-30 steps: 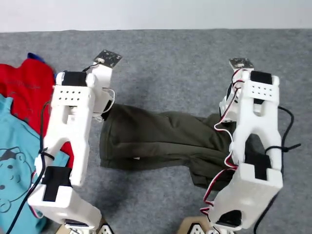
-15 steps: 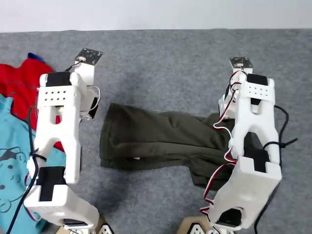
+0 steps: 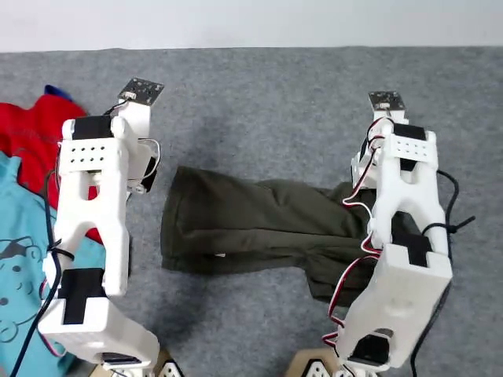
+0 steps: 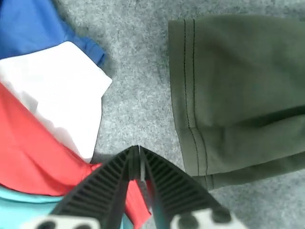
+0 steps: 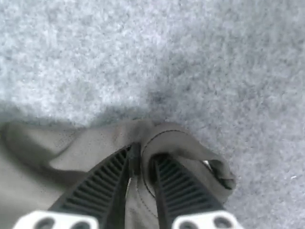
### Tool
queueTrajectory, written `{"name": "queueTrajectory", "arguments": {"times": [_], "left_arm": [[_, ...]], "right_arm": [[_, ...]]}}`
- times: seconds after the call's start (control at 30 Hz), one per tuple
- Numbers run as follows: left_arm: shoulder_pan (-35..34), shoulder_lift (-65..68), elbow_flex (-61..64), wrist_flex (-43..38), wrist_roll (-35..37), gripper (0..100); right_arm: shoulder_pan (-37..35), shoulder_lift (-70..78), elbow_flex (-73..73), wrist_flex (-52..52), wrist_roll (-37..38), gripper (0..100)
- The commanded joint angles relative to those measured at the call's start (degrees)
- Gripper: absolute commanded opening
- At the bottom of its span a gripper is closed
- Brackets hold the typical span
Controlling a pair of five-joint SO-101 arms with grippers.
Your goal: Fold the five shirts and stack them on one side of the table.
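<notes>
Fingers of the left gripper pressed together on nothing; the right gripper nips the olive shirt.
Red shirt and teal shirt lie at the table's left edge; the left arm extends beside them. The olive shirt lies crumpled mid-table, the right arm extended over its right end.

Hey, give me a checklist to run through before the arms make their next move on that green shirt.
1. Right gripper gripping the olive shirt: ok, fabric pinched at its tip.
2. Left gripper holding the shirt: not ok, shut on nothing beside the hem.
3. Olive shirt folded flat: not ok, bunched and creased.
4. Red shirt and teal shirt apart from the olive shirt: ok.
5. All five shirts present: cannot tell; white cloth and blue cloth lie by the red shirt.
</notes>
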Motion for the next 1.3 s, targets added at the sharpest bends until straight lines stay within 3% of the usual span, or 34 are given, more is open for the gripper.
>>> {"name": "queueTrajectory", "arguments": {"times": [0.0,0.37,1.03,1.27], "left_arm": [[-0.26,-2.64,-2.07,1.76,-0.18,0],[-0.26,-2.73,-2.15,2.46,-2.81,0],[-0.18,-2.81,-2.15,6.42,-2.9,0],[0.09,-2.81,-2.15,6.33,-2.9,0]], "right_arm": [[0.04,-0.4,-5.1,-0.48,0.53,1.0],[5.67,3.82,-14.33,-2.59,1.05,1.0],[8.48,17.63,-32.62,1.36,1.05,2.0],[6.2,16.04,-39.38,14.64,1.41,26.4]]}}
